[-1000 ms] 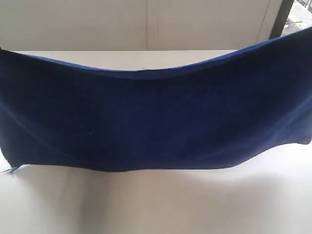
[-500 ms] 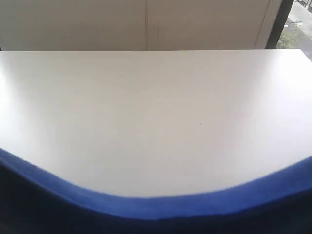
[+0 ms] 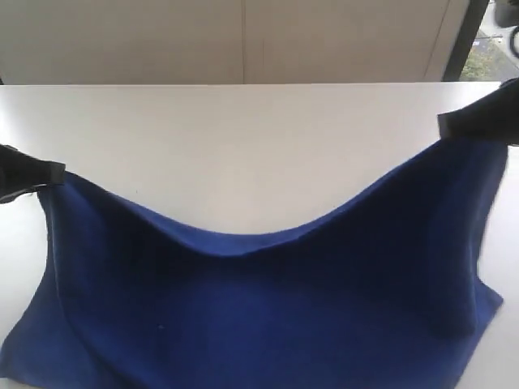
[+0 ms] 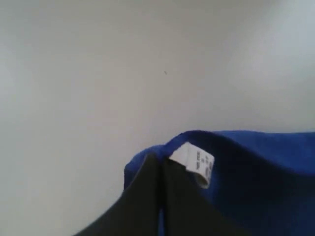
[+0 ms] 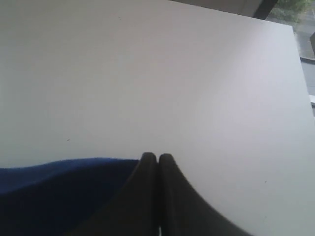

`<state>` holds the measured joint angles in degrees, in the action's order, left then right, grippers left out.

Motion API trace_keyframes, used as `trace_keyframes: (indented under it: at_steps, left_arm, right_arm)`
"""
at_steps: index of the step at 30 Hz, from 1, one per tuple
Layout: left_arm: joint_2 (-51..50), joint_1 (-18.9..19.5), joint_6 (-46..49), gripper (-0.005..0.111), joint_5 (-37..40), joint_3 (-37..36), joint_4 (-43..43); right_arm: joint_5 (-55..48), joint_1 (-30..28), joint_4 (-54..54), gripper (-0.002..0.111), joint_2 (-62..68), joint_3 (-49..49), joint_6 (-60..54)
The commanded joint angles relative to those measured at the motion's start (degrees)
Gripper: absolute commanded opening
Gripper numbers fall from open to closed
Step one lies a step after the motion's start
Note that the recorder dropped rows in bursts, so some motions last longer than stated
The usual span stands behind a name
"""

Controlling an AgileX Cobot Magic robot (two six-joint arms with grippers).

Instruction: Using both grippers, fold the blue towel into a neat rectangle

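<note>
between the two claws hangs the blue towel, its top edge sagging in a deep curve from one pinched corner to the other. the left gripper is pressed together on the corner that carries the white label. the right gripper is clamped on the opposite corner, its fingers tight with the cloth just beside them. below the claws the towel's lower part seems to reach the white table, though its bottom edge runs out of view. a second ago the cloth was a taut band across the exterior view, then it dropped low at the near edge; now it hangs with more slack. i judge this a shake-out to flatten the towel: no fold is made yet.
</note>
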<state>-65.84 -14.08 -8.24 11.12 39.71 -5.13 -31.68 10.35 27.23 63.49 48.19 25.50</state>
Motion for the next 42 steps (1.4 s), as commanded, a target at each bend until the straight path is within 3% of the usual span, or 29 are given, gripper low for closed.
trace_keyframes:
  at_steps: [1,6,10,15,25,35,42]
  left_arm:
    - [-7.74,0.23,-0.58,0.0,-12.7,-0.31,-0.46]
    - [-17.42,0.23,-0.58,0.0,-25.79,-0.31,-1.36]
    - [-24.2,1.85,-0.58,0.0,-33.79,0.22,-3.89]
    - [-30.87,4.08,-0.62,0.0,-33.68,4.88,-4.21]
    - [-38.84,4.24,3.03,0.0,-32.52,13.74,-4.21]
    - [-41.4,9.43,5.3,0.0,-30.13,14.22,-6.43]
    - [-41.75,9.99,5.3,0.0,-31.23,14.31,-6.43]
  right_arm:
    - [7.83,-1.06,16.5,0.0,10.3,-0.27,15.41]
    - [16.64,-4.45,28.82,0.0,23.28,1.32,27.08]
    - [18.81,-7.24,31.01,0.0,30.43,4.37,30.2]
    - [21.33,-9.52,31.41,0.0,36.56,7.97,30.2]
    - [21.97,-12.99,31.53,0.0,44.34,13.01,30.2]
    - [24.58,-16.1,31.66,0.0,46.12,13.36,30.2]
    - [28.74,-16.66,31.66,0.0,48.09,15.13,30.2]
